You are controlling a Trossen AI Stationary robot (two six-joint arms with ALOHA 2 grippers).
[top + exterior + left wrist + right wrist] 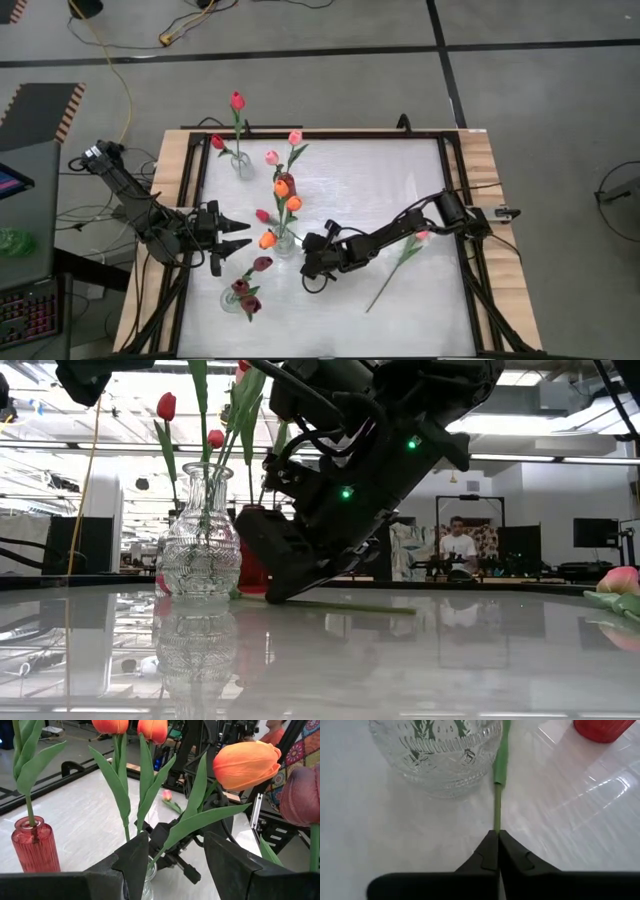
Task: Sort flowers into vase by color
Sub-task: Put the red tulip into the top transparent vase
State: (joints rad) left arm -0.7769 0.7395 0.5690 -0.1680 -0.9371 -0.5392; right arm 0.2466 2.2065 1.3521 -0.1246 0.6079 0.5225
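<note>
My right gripper (498,834) is down at the table, just right of and nearer than the middle clear glass vase (440,755), and is shut on a thin green tulip stem (500,765) lying beside the vase's base. The stem's red head shows left of the vase. That vase (284,242) holds orange tulips (247,762). My left gripper (240,233) is open and empty just left of it; in the left wrist view (176,842) the vase and an orange tulip's stem show between its fingers. A pink tulip (421,236) lies on the table at the right. My right gripper pinches the stem's thin bare end (497,822) between its two fingertips. The fingers lie along the stem and slant down to the table (272,596) from the right. The stem lies flat on the table and runs away past the vase's base.
A far-left clear vase (241,165) holds red tulips. A red vase (32,842), which holds pink tulips, stands just beyond the middle vase. A near-left clear vase (236,298) holds maroon tulips. A red head (262,215) shows left of the middle vase. Free room lies in the table's right half.
</note>
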